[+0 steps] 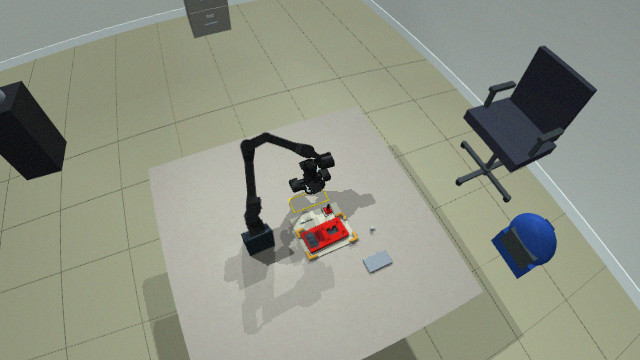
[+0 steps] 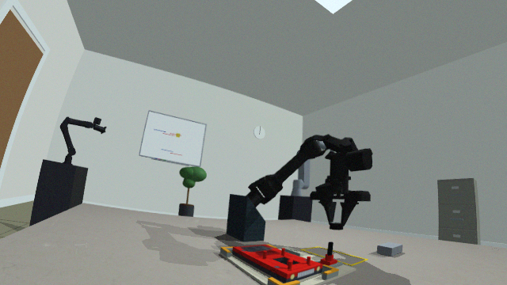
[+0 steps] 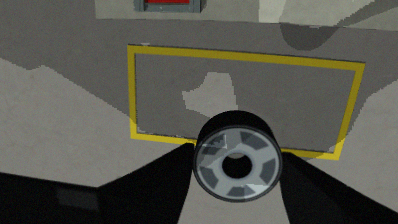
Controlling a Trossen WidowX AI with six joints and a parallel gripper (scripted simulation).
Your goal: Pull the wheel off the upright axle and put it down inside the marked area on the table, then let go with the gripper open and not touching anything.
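Observation:
The wheel (image 3: 261, 165) (image 2: 336, 227) has a black tyre and a grey spoked face. My gripper (image 3: 236, 156) (image 2: 336, 225) is shut on it, one finger on each side, and holds it face up well above the table. In the wrist view the wheel overlaps the near line of the yellow marked area (image 3: 132, 95) (image 2: 366, 260) (image 1: 295, 212). The black upright axle (image 2: 330, 248) stands bare on its red base (image 2: 329, 260) (image 1: 327, 211), apart from the wheel. In the top view the arm hides the wheel and fingertips.
A red car body (image 1: 322, 242) (image 2: 253, 253) lies on the pale board with orange corner pieces, beside the marked area. A flat grey block (image 1: 378, 262) and a small pale object (image 1: 372, 228) lie on the table. Another grey block (image 2: 390, 249) lies beyond the marked area.

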